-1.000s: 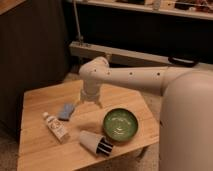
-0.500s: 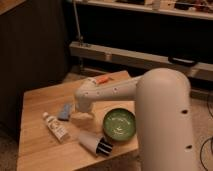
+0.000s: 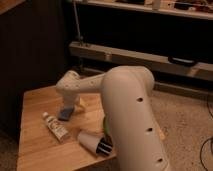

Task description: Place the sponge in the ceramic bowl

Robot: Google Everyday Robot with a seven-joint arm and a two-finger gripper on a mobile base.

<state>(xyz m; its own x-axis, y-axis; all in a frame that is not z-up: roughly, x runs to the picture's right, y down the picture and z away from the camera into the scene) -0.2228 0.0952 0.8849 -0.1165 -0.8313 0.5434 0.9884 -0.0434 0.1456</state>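
The blue-grey sponge (image 3: 65, 113) lies flat on the wooden table (image 3: 35, 147), left of centre. My gripper (image 3: 73, 103) hangs from the white wrist just above the sponge's right end, pointing down at it; I cannot tell whether it touches. The ceramic bowl (image 3: 105, 125) shows only as a thin green sliver at the edge of my arm, which hides the remainder. My thick white forearm (image 3: 130, 115) fills the foreground to the right.
A white labelled bottle (image 3: 55, 126) lies on its side just left of and in front of the sponge. A white cup with dark stripes (image 3: 95, 142) lies tipped over near the table's front edge. A dark cabinet stands behind the table.
The arm has swung left and down. The gripper moved from beside the sponge to right above it, and the forearm now covers most of the green bowl.
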